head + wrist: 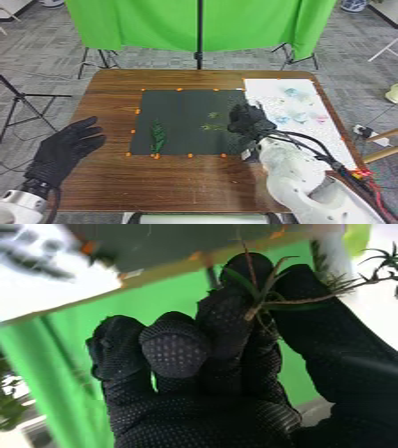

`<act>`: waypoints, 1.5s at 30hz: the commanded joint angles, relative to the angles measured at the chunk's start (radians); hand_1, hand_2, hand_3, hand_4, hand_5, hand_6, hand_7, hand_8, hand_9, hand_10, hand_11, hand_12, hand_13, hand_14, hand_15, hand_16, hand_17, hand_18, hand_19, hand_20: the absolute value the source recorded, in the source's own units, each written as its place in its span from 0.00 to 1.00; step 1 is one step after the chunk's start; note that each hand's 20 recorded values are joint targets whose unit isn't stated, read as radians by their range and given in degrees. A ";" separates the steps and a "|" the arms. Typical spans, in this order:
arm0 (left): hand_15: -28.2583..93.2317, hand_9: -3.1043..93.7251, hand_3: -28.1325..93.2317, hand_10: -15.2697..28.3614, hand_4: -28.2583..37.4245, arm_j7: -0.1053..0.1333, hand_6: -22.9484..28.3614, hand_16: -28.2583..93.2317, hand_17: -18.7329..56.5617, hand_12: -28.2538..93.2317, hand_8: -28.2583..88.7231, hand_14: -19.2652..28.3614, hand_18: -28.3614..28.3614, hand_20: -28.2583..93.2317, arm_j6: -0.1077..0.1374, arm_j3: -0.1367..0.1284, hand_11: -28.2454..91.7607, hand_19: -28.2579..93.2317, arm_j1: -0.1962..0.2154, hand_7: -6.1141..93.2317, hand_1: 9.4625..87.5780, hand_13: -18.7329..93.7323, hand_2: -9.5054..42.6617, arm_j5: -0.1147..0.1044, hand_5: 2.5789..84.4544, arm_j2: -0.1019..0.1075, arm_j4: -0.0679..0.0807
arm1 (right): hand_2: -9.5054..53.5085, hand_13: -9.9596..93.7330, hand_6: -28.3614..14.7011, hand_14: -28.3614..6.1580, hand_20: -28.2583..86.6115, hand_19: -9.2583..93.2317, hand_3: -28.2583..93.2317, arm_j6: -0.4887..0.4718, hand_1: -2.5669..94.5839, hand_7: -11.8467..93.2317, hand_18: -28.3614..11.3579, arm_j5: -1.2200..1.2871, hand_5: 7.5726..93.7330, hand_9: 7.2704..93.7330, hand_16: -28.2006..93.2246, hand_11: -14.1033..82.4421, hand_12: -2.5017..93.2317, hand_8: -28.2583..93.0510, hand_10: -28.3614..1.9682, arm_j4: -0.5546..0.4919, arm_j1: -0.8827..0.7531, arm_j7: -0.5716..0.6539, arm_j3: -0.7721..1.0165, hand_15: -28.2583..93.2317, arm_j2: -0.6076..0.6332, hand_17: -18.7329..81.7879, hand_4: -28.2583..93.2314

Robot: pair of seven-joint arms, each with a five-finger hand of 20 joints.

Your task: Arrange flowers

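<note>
My right hand [249, 120] is over the right edge of the dark mat [182, 105]. In the right wrist view the right hand [231, 324] pinches a thin brown-stemmed sprig [306, 301] with narrow green leaves between thumb and fingers. Beside that hand, over the mat, show small yellow-green sprigs [213, 127]; whether they lie on it or hang from the hand I cannot tell. A long green leafy stem [158, 137] lies upright on the mat's left part. At the table's left side is my left hand [67, 150], open and holding nothing.
Pale blue and pink flowers [299, 117] lie on a white sheet [275, 87] along the right side of the brown table [111, 100]. Orange tape pieces mark the mat's border. A green cloth [151, 25] hangs beyond the far edge, with stands around it.
</note>
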 commanded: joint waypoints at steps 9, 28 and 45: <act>0.69 0.32 0.86 0.67 0.00 -0.024 0.55 0.18 0.12 0.34 0.12 0.75 0.91 0.31 0.002 0.020 0.55 0.69 0.009 0.35 0.19 0.36 0.20 0.010 0.37 -0.012 0.011 | 0.06 0.83 0.61 0.57 0.73 1.00 0.94 0.145 0.41 0.73 0.19 -0.234 0.70 0.87 0.51 0.76 0.39 0.34 0.66 0.159 0.059 0.153 -0.137 0.88 -0.173 0.62 0.10; 0.69 0.32 0.86 0.67 0.00 -0.030 0.55 0.18 0.12 0.35 0.12 0.75 0.91 0.31 -0.001 0.036 0.55 0.69 -0.006 0.35 0.19 0.36 0.20 0.011 0.37 -0.003 0.019 | 0.16 0.88 0.58 0.62 0.70 1.00 0.89 -0.257 0.39 0.68 0.21 -0.029 0.63 0.94 0.49 0.64 0.36 0.32 0.67 0.148 0.050 0.235 -0.131 0.83 -0.333 0.67 0.06; 0.69 0.32 0.86 0.67 0.00 -0.030 0.55 0.18 0.12 0.35 0.12 0.75 0.91 0.31 -0.003 0.042 0.55 0.69 -0.008 0.34 0.19 0.36 0.20 0.013 0.37 -0.001 0.020 | 0.19 0.93 0.53 0.65 0.71 1.00 0.88 -0.267 0.33 0.63 0.22 0.217 0.59 1.00 0.49 0.58 0.34 0.29 0.67 0.141 0.037 0.292 -0.070 0.78 -0.377 0.71 0.05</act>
